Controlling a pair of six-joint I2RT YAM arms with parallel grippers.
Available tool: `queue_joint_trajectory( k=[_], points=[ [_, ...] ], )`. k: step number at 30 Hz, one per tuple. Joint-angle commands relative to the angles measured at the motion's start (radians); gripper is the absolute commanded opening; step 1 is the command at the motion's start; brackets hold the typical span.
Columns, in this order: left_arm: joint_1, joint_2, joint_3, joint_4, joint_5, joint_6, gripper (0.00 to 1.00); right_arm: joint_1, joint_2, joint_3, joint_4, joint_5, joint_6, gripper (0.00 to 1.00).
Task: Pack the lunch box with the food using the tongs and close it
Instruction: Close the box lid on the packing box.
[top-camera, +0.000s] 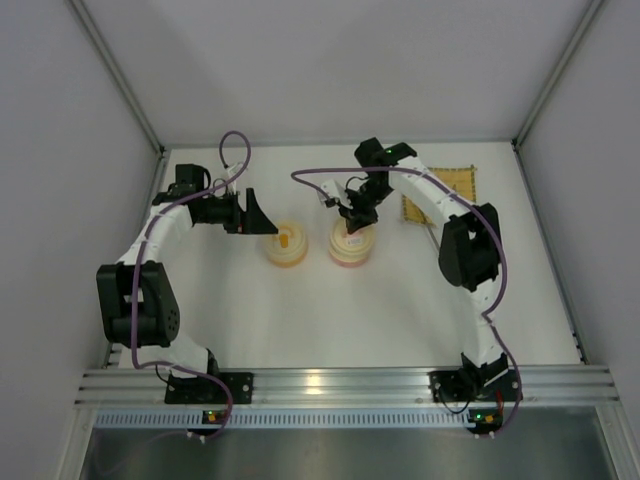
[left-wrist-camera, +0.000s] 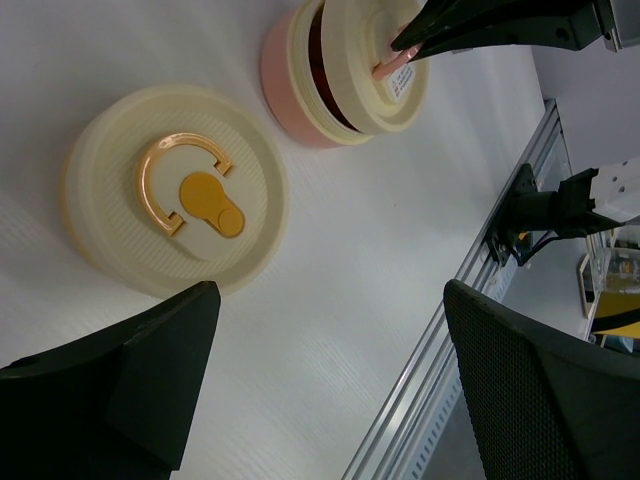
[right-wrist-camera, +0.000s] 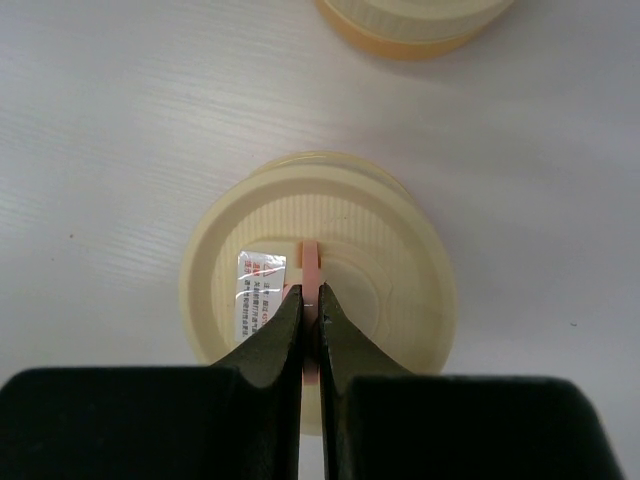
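Right tool (right-wrist-camera: 311, 298) pinches lid handle (right-wrist-camera: 312, 258) atop lunch box (left-wrist-camera: 282, 72).

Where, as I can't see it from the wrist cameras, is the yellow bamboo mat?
In the top view, the yellow bamboo mat lies near the table's far right corner, right of the pink container.

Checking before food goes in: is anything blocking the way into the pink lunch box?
Yes: its cream lid covers the pink lunch box, with a dark gap showing between them on one side. The right tool is shut on the lid's pink handle. The neighbouring box is lidded too.
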Motion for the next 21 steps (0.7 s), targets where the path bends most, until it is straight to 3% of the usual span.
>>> queue_joint_trajectory(
  k=[1,21],
  points=[
    [0.002,0.003,-0.003,0.034,0.042,0.012,0.98,-0.014,0.022,0.058,-0.029,-0.04,-0.024,0.0],
    [0.003,0.015,-0.006,0.035,0.036,0.012,0.98,-0.011,0.033,0.06,0.005,-0.059,0.019,0.0]
  ],
)
